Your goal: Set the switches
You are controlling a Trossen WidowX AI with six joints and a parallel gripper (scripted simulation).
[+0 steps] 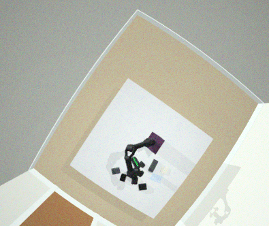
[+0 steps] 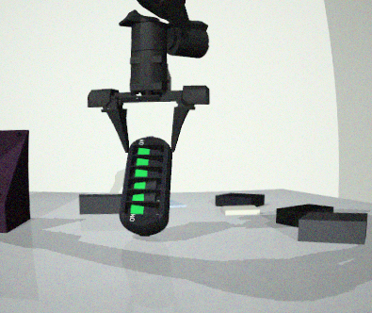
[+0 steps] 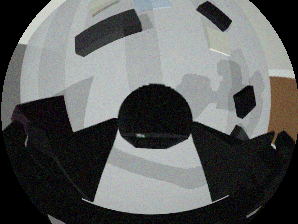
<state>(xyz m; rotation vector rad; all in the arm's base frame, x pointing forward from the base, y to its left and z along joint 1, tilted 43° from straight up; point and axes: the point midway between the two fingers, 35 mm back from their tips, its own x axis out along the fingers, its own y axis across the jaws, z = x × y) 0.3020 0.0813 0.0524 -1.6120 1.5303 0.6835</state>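
Controller unit (image 1: 134,165) (image 2: 147,186) (image 3: 155,112) hangs tilted at centre of the exterior frame, gripped by its end in the tool (image 1: 135,160) (image 2: 150,151) (image 3: 154,124); turn it slowly, keeping finger pressure steady, until its underside label reads squarely.

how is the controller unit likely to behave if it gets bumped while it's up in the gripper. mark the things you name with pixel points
The controller unit (image 2: 165,189) (image 3: 155,107) looks rigid, so it probably won't flex. Held near its upper rounded end by the gripper's (image 2: 150,150) two narrow fingertips, it may swing or pivot between them. Its sides look smooth, so it might also slip downward.
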